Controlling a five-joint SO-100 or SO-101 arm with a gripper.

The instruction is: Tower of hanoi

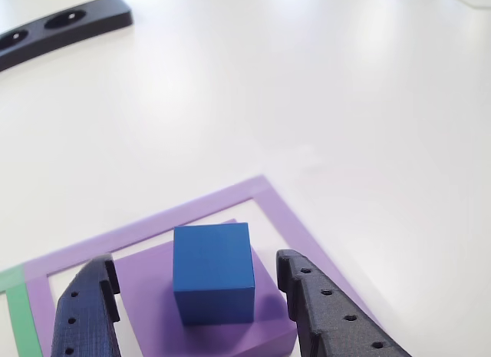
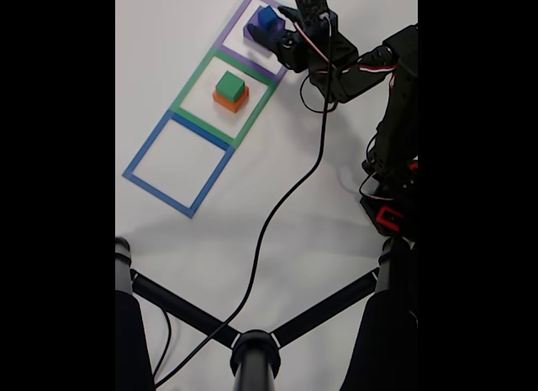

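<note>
Blue cube [image 1: 213,271] seated on a flat purple block [image 1: 219,326], squarely between the two dark fingers [image 1: 86,315] of the gripper [image 1: 196,284], seen close up in the other view. Fingers spread wide, a clear gap of purple showing on either side of the cube, nothing grasped. Cube upright and near equal on all sides, so no long axis to speak of; one side face turned squarely toward the camera, top face level. Purple block broader than the cube, lying flat inside the purple tape square [image 1: 261,196] on the white surface [image 1: 322,104].

From the fixed view: same stack [image 2: 262,23] at the top of a row of three tape squares, gripper [image 2: 282,34] reaching in from the right, possibly just off the stack's right side, though the arm's bulk makes that hard to judge. Middle green square [image 2: 189,92] holding a green cube [image 2: 229,86] on an orange block [image 2: 229,102]; blue square [image 2: 143,168] below it. Black cable [image 2: 277,214] trailing across the surface down to a dark stand [image 2: 252,349].

Shown close up alone: a black strip with two round holes [image 1: 61,27] at the far left corner, and a sliver of green tape [image 1: 17,315] at the lower left.
</note>
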